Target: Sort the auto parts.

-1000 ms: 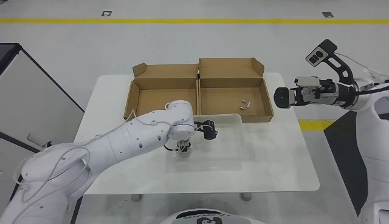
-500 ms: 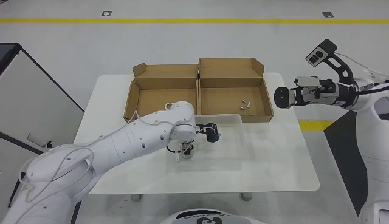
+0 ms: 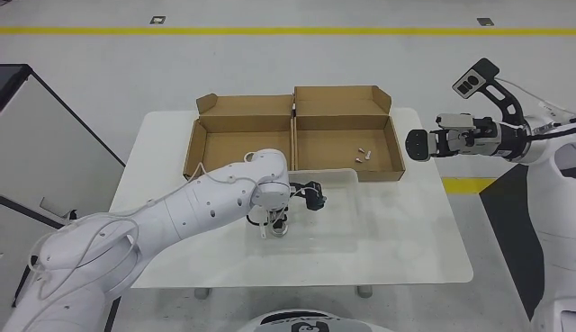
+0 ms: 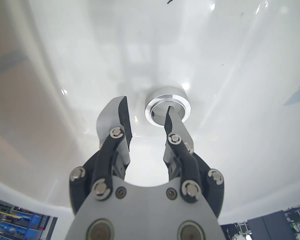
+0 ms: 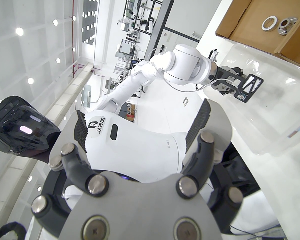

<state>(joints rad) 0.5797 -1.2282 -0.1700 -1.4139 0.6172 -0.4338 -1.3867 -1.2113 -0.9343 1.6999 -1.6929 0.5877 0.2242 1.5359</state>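
Note:
A silver metal ring (image 4: pixel 167 105) lies flat on a glossy white surface. My left gripper (image 4: pixel 145 106) is open right over it. One fingertip (image 4: pixel 168 116) dips into the ring's hole and the other fingertip (image 4: pixel 123 111) stands outside the ring's wall. From above, this left gripper (image 3: pixel 276 228) points down at the table's middle, just in front of the boxes. My right gripper (image 5: pixel 140 123) is open and holds nothing; it hangs in the air off the table's right side (image 3: pixel 416 143). A ring (image 5: pixel 269 23) and a flanged part (image 5: pixel 286 25) lie in the left cardboard box.
Two open cardboard boxes stand side by side at the table's back; the left box (image 3: pixel 238 148) holds a ring and a flanged part. A clear plastic tray (image 5: pixel 265 106) sits in front of the right box. The white table (image 3: pixel 396 251) has free room at its front right.
My left gripper has shifted slightly to the right and toward the table's front. The right arm has stayed still.

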